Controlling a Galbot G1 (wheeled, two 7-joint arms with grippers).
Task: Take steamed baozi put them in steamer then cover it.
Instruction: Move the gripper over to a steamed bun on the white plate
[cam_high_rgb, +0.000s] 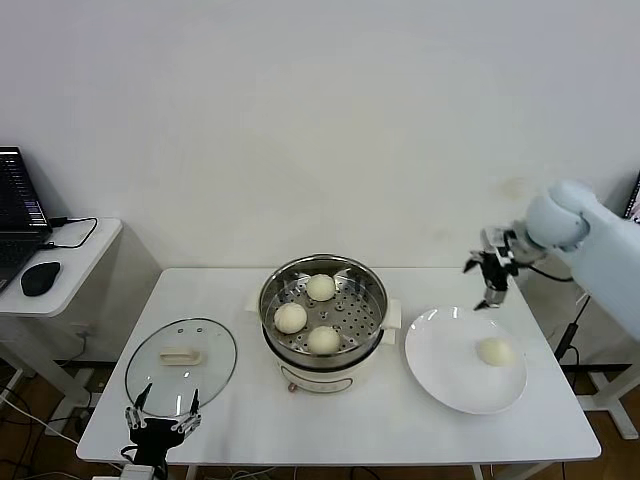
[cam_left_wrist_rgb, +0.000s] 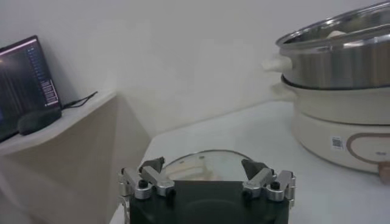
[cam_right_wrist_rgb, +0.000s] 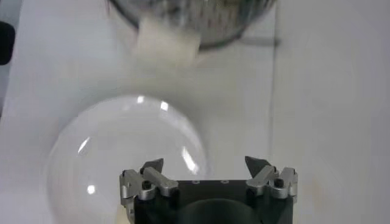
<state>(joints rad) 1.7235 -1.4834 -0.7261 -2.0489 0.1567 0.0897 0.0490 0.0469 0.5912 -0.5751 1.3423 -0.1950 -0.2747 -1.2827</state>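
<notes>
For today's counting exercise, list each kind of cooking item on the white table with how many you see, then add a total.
Steamed baozi: 4, three in the steamer, one on the plate
Steamer: 1
Glass lid: 1
White plate: 1
Total: 7

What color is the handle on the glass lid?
The handle on the glass lid is white. It shows best in the head view.
</notes>
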